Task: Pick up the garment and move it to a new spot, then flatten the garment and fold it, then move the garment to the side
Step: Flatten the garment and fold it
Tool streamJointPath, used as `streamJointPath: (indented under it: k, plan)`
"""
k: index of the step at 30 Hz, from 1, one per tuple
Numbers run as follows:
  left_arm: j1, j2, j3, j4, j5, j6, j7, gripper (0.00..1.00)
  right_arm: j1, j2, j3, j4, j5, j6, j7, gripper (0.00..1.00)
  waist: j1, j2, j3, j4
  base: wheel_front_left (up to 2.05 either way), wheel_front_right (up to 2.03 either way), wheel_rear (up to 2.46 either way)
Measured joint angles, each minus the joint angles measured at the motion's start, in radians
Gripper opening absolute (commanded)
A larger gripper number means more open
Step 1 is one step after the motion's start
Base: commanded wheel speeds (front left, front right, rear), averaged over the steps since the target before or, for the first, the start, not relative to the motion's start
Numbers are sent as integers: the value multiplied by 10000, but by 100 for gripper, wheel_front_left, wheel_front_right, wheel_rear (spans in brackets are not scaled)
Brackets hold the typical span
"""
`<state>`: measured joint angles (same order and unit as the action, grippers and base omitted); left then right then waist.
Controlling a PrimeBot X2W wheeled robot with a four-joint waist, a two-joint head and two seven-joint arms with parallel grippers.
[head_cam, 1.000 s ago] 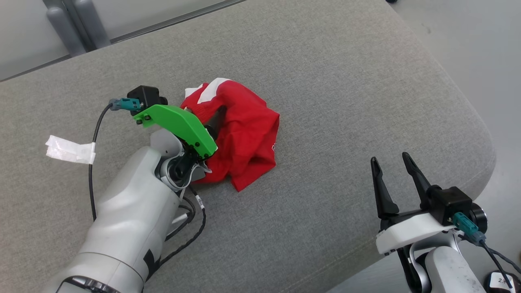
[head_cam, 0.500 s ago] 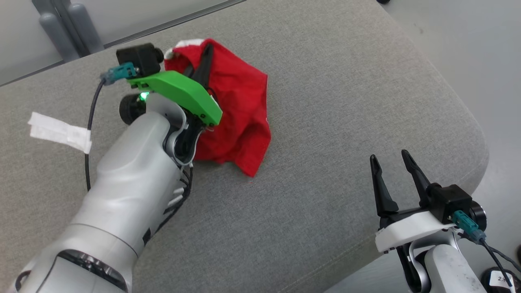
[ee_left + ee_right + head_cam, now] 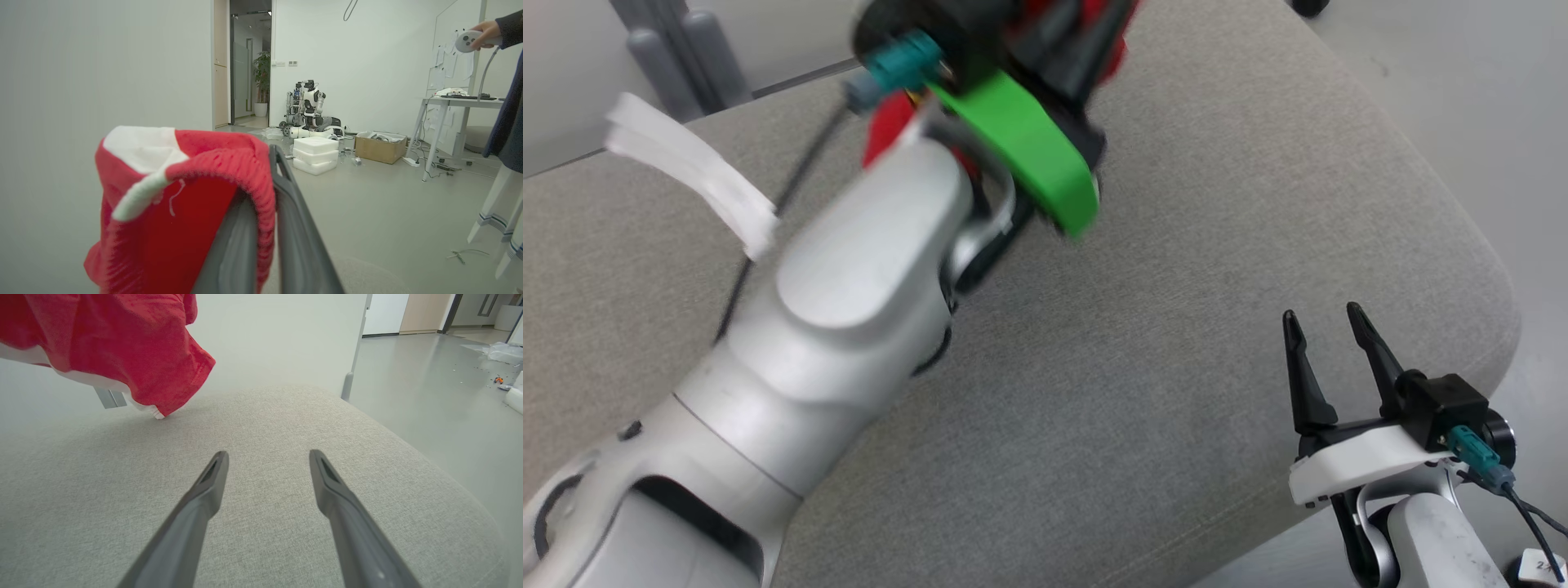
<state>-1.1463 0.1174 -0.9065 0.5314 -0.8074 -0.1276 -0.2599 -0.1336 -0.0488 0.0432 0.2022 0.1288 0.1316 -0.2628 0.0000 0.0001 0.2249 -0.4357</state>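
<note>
Left claw (image 3: pixel 265 163) was clamped on the red garment (image 3: pixel 122 343) above the worktop (image 3: pixel 1176 286); right claw (image 3: pixel 1323 312) stood open, empty. Carrying seemed in hand; next, lowering it onto another worktop spot.

A grey fabric-covered tabletop (image 3: pixel 1217 204) with rounded corners stands on a pale floor (image 3: pixel 1462 98). Across the room, stacked white foam blocks (image 3: pixel 315 155) lie near a cardboard box (image 3: pixel 380 148), with a second robot (image 3: pixel 310 110) low on the floor behind them. A potted plant (image 3: pixel 260 81) stands in the doorway. A person's dark sleeve (image 3: pixel 512 24) reaches out with a pale controller (image 3: pixel 468 41).
</note>
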Motion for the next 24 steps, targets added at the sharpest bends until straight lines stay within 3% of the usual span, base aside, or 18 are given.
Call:
streamJointPath:
  k: [7, 10, 17, 24]
  plan:
    - [1909, 1057, -3471, -493, -980, -12, 949, 0, -26, -6, -33, -61, -50, 0, 0, 100, 0, 0, 120, 854, 0, 0, 0]
    - [2516, 1327, -3718, -989, -1081, -12, 1511, 0, -95, -6, -35, -59, -102, 0, 0, 100, 0, 0, 184, 1274, 0, 0, 0]
    - [4465, 1971, -3783, -2541, 625, -12, 3475, 0, -211, 0, -50, -8, -238, 0, 0, 100, 0, 0, 287, 2206, 0, 0, 0]
    - [4252, 2617, -3731, -1068, 614, -12, 2286, 0, -184, 0, -92, 44, -276, 0, 0, 100, 0, 0, 131, 2902, 0, 0, 0]
